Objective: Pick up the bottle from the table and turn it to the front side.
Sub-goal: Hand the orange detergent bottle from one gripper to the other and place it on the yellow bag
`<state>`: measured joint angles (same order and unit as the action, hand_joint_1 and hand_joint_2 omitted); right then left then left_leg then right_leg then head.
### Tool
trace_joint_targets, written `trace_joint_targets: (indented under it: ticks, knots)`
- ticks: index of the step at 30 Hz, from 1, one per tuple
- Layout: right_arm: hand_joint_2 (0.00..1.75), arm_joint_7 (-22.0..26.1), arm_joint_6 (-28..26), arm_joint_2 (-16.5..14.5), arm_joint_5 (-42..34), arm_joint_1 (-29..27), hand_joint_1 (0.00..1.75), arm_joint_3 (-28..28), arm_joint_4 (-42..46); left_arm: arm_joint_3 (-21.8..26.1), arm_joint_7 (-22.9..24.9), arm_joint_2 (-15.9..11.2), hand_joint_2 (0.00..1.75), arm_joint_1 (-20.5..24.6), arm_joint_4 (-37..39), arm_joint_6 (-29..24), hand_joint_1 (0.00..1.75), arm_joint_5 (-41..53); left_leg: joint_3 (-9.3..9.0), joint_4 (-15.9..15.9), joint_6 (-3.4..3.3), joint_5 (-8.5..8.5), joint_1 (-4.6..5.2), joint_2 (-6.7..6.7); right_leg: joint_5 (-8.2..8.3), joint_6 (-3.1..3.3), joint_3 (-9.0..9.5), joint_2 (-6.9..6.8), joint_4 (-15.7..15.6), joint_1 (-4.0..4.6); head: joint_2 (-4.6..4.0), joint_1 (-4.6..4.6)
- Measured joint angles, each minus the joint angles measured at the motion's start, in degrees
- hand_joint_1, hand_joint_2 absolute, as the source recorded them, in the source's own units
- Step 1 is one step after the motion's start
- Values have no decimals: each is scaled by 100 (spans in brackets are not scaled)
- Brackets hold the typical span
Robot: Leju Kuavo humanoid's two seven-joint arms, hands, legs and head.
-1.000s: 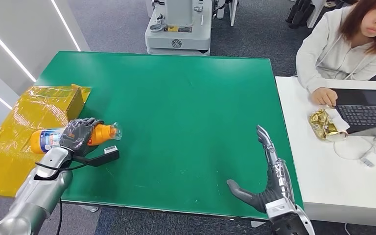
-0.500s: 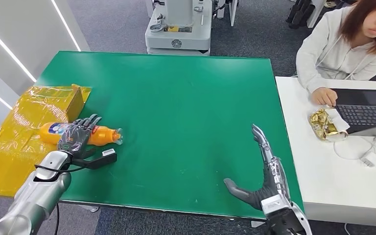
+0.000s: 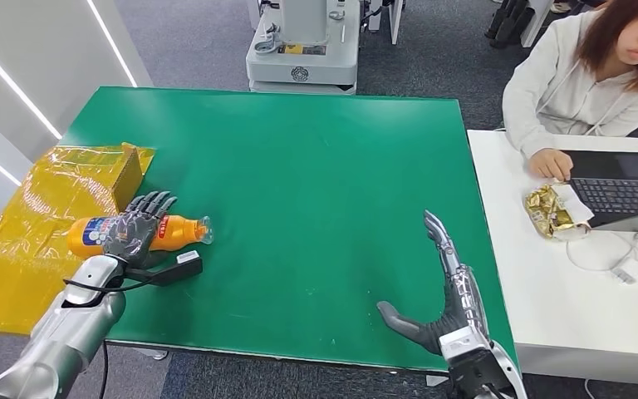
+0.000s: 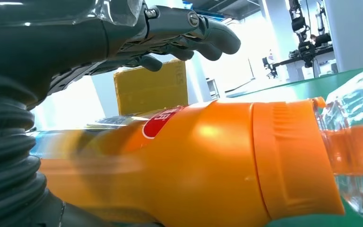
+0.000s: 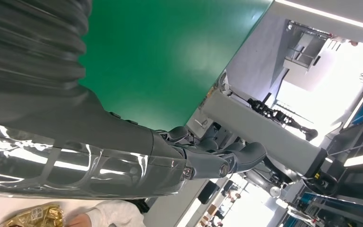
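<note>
green table (image 3: 299, 183), yellow bag (image 3: 17, 249) at left edge. bottle (image 3: 162, 230) lying on its side near left edge, left hand (image 3: 135, 230) spread over it, fingers not clamped; right hand (image 3: 444, 291) open, empty. not lifted, turn to front pending.

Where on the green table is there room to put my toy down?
The whole middle and far part of the green table is bare, between the bottle and the right hand. The left edge is crowded: left hand, bottle, yellow box.
</note>
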<state>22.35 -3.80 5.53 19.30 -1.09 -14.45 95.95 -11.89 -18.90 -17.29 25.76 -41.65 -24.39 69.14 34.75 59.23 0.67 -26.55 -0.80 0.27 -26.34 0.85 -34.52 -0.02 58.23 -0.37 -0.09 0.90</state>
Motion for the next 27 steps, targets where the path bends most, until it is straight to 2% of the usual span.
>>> trace_joint_targets:
  ticks: [2, 5, 9, 11, 16, 18, 20, 24, 27]
  knots:
    - [175, -7, 0, -1, 5, 0, 0, 0, 0, 13, -179, 31, 175, -21, -38, 2, 0, -334, 0, 0, 0, 0, 0, 0, 0, 0, 0, 0, 0, 0, 0, 0]
    - [175, -27, -3, -11, 25, 1, 0, 0, -1, 156, -855, 180, 175, -161, -387, 77, 0, -1773, 0, 1, 0, 0, 1, -4, 0, 0, 1, -3, 0, 0, 0, -1]
    - [175, -49, -42, -32, -3, 30, 0, -11, -51, 475, -1590, 563, 175, -582, -1599, 329, 0, -4224, 1, 1, -3, -2, 3, -2, 0, 0, 2, -2, -3, 0, 0, 0]
    - [175, -30, -68, -33, -59, 74, 0, -31, -112, 569, -1800, 745, 175, -792, -2271, 285, 0, -5026, 2, 1, -4, -3, 4, -2, 0, -1, 3, -2, -5, -1, 0, -1]
    - [175, 32, -75, -33, -158, 179, 0, -87, -264, 617, -2106, 942, 175, -1232, -3663, -368, 0, -5609, 2, 1, -4, -3, 2, -4, -1, -2, 3, -3, -6, 0, 0, 0]
    - [175, 52, -72, -33, -192, 206, 0, -102, -311, 616, -2122, 962, 175, -1349, -4041, -405, 0, -5748, 1, 0, -4, -3, 1, -5, -2, -2, 3, -5, -6, 0, 0, 0]
    - [175, 82, -74, -33, -239, 219, 0, -107, -345, 597, -2071, 978, 175, -1439, -4281, -41, 0, -6012, 0, 0, -4, -3, 0, -5, -2, -2, 3, -6, -5, 0, 0, 1]
    - [175, 193, -73, -33, -391, 221, 0, -107, -392, 306, -1833, 1038, 175, -1638, -4578, 1101, 0, -6403, 0, 0, -4, -2, 1, -5, -2, -2, 4, -5, -5, 0, 0, -1]
    - [175, 250, -68, -33, -482, 222, 0, -107, -428, -43, -1772, 1112, 175, -1774, -4708, 1398, 0, -6429, 0, 1, -4, -3, 3, -4, -1, -3, 5, -5, -5, 0, 0, -2]
